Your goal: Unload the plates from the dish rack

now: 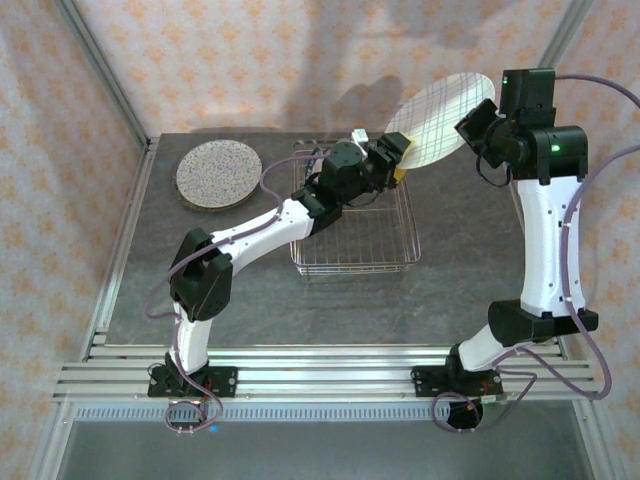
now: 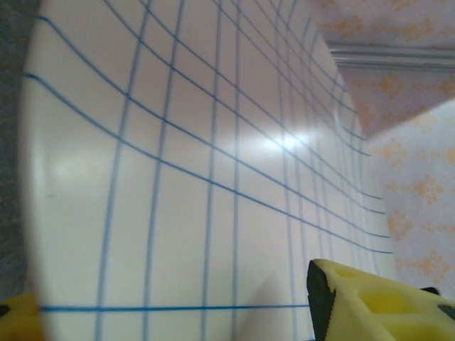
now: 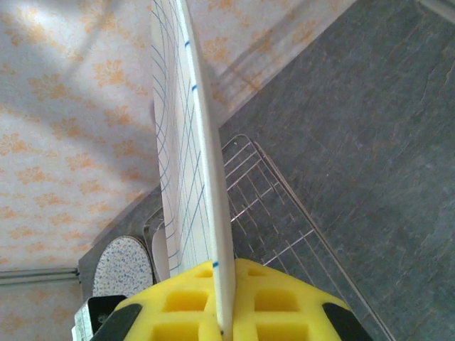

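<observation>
The plaid plate (image 1: 440, 120), cream with thin blue grid lines, hangs tilted above the far right corner of the dish rack (image 1: 355, 262), probably for a handover. The right gripper (image 3: 222, 284) pinches its rim. The left gripper (image 1: 398, 152) straddles the opposite edge; it does not grip yet.

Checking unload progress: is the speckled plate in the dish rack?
No, in the top view the speckled plate lies flat on the table, left of the dish rack and apart from it.
</observation>
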Robot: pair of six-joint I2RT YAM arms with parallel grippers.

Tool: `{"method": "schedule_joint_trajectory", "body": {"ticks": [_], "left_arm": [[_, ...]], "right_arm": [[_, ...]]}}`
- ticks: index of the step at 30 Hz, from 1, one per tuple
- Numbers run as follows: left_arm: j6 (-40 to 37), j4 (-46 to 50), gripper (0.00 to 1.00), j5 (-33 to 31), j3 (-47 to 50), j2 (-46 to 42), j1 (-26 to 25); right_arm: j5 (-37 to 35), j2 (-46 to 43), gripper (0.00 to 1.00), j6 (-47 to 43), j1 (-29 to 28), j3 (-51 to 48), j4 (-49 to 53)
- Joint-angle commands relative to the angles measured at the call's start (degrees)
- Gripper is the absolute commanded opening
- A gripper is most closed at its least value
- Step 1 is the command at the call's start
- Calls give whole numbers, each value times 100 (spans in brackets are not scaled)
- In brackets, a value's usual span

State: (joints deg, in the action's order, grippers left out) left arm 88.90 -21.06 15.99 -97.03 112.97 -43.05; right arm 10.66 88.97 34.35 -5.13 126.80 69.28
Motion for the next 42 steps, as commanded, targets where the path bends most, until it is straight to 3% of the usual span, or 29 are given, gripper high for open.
{"method": "schedule_joint_trajectory", "body": {"ticks": [1,12,17,25,28,33,42], "left_arm": [[0,-242,55,115,-151,35,53],[-92,-238,33,167,-22,-109,134],[-289,-77,18,258,-9,-225,217],[-485,125,6,402,-43,-328,343],[-540,131,0,432,-44,-328,385],[-631,116,0,499,-100,-513,461],[-740,154,0,739,-354,-563,635]], "right_arm": [[241,-311,0,195,96,-79,-598],[818,-694,0,485,489,-1147,-1257],[995,-677,0,433,500,-1254,-1274],[1049,-680,0,382,497,-1390,-1233],[1075,-692,7,321,502,-1413,-1219],[1010,-740,21,201,501,-1387,-1180],[799,-783,58,-124,363,-1067,-917]]}}
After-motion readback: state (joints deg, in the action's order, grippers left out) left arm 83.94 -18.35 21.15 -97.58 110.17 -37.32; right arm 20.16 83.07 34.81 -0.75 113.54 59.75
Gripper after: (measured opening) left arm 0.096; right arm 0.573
